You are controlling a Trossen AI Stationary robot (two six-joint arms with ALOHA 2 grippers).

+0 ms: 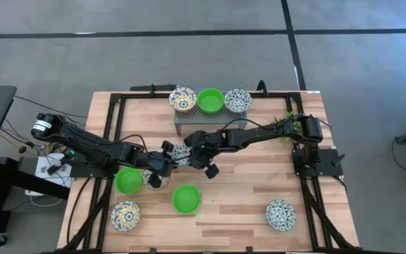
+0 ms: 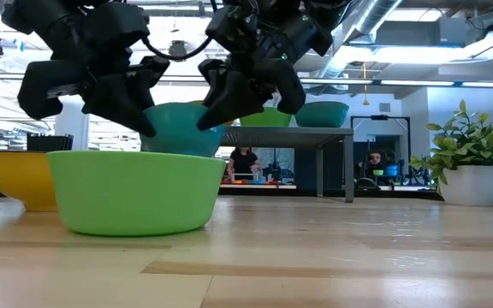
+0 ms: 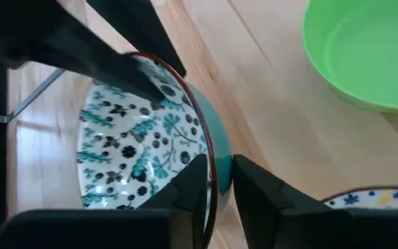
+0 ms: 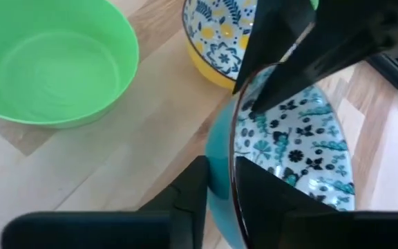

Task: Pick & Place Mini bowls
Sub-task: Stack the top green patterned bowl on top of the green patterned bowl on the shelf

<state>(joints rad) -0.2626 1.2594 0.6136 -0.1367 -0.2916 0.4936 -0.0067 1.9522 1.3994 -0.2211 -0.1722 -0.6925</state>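
Note:
A white mini bowl with dark and teal flowers inside and a teal outside (image 1: 181, 151) (image 2: 178, 128) hangs above the table's middle between my two grippers. My left gripper (image 1: 170, 156) (image 3: 221, 190) is shut on its left rim. My right gripper (image 1: 193, 152) (image 4: 218, 187) is shut on the opposite rim. Other mini bowls rest on their bases on the wood: two green ones (image 1: 127, 180) (image 1: 186, 199), a yellow patterned one (image 1: 125, 215), a blue patterned one (image 1: 280, 215), and one partly under my left gripper (image 1: 154, 182). My left gripper has the bowl's rim (image 3: 215, 169) between its fingers, one finger inside the bowl and one on the teal outer wall. It comes slanting down from the table's left. The bowl is clear of the table, tilted a little. My right gripper has the opposite rim (image 4: 234, 162) between its fingers, one finger inside on the patterned face and one outside on the teal wall. It slants down from the table's right. The bowl hangs between the two grippers, off the wood.
A grey metal rack (image 1: 210, 121) at the far middle carries a yellow patterned bowl (image 1: 182, 99), a green one (image 1: 211, 100) and a blue patterned one (image 1: 238, 100). A small green plant (image 1: 287, 123) stands at the right. A blue patterned bowl stands at the near right.

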